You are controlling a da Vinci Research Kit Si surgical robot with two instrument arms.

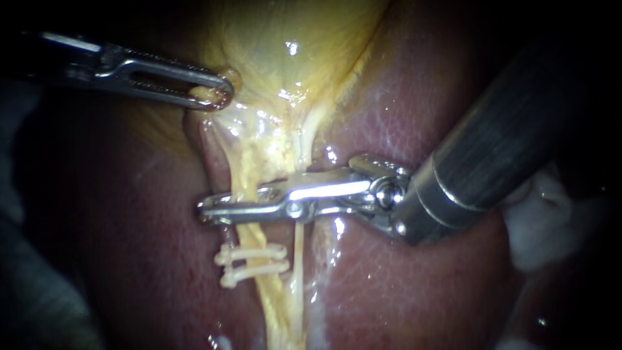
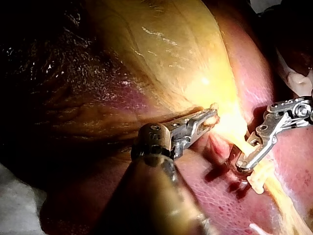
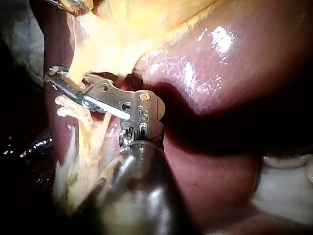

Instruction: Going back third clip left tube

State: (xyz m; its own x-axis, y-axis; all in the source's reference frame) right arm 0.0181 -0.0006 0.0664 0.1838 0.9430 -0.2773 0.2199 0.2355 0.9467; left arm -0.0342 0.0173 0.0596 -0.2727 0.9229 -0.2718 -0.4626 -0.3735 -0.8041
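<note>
The left tube (image 1: 241, 178) runs down from the gallbladder (image 1: 291, 39) in the middle of the endoscope view. It carries two white clips (image 1: 256, 253), one just under the other. Just above them the right instrument (image 1: 207, 210) lies across the tube. Its jaws stand very near to each other and seem to press the tube from both sides. A third clip does not show; if it is already on the tube, the jaws hide it.

To judge from this, the going back is not yet done, because the jaws have to open and let go of the tube before the instrument can draw away to the right.

The thin right tube (image 1: 299, 249) passes just beside the left tube and under the base of the same jaws, so it could be caught when the instrument draws away. The liver (image 1: 421, 116) lies close under the thick shaft.

Further up, the left instrument (image 1: 217, 94) has its jaws closed on a small fold of the gallbladder and holds it toward the upper left, well apart from the clips.
</note>
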